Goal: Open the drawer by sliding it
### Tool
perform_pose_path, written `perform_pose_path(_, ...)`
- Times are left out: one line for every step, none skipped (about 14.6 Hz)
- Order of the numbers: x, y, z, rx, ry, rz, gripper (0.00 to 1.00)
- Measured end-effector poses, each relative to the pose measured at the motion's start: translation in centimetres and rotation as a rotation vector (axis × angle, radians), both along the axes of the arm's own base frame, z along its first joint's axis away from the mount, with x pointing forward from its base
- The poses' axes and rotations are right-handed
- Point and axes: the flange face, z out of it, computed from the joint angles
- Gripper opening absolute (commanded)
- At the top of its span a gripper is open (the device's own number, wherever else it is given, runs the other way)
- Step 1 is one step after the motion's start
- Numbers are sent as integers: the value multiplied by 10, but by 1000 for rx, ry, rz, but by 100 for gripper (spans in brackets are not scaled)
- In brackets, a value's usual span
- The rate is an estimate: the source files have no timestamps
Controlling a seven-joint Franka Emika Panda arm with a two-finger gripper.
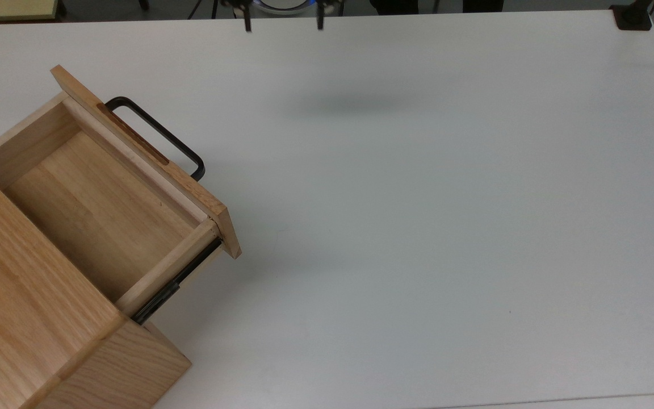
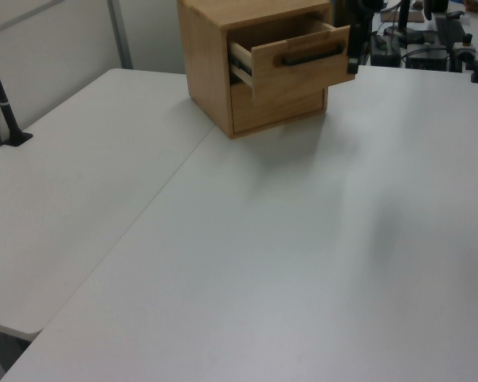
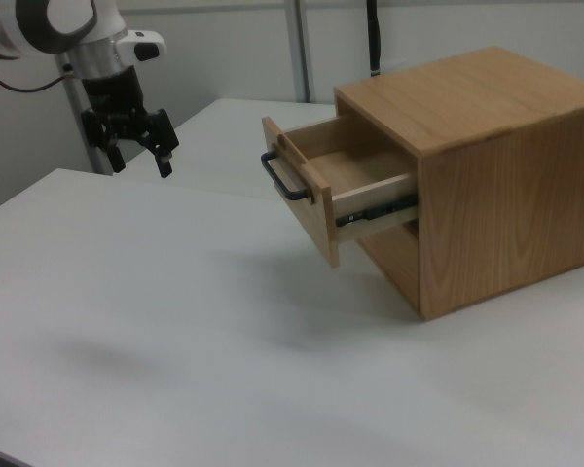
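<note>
The light wooden drawer (image 1: pixel 94 210) stands pulled far out of its cabinet (image 1: pixel 15 335), and its inside looks bare. A black U-shaped bar handle (image 1: pixel 159 136) sits on the flat front panel (image 3: pixel 307 204). In the left view the drawer (image 2: pixel 299 62) juts toward the left view's right. My gripper (image 3: pixel 139 163) hangs open in the air with nothing between its fingers, well off from the handle (image 3: pixel 284 180) toward the right view's left. In the top view its fingertips (image 1: pixel 247 25) poke in at the top edge, with a shadow on the table below.
The white table (image 1: pixel 418 227) stretches wide to the top view's right of the cabinet. A black clamp base (image 1: pixel 633 17) sits at the far corner. A black post (image 2: pixel 1 99) stands at the left view's left, and equipment (image 2: pixel 430 32) is behind the table.
</note>
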Motion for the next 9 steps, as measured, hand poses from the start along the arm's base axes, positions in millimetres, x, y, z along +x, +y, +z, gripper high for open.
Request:
perform_pose_path(-4, -7, 1, 6, 21, -23, 100)
perform_pose_path(-6, -14, 1, 9, 35, -42, 100)
perform_pose_path(-6, -22, 0, 16, 43, -62, 100)
perform_pose_path(-6, -32, 0, 27, 47, -82, 100)
perform_pose_path(-5, -40, -1, 36, 48, -98, 100)
perform_pose_path(-5, -45, -1, 38, 49, -108, 100)
perform_pose_path(-5, -47, -1, 38, 49, -112, 100)
perform_pose_path(-5, -47, -1, 38, 49, -112, 100)
perform_pose_path(-5, -46, -1, 38, 49, -111, 100)
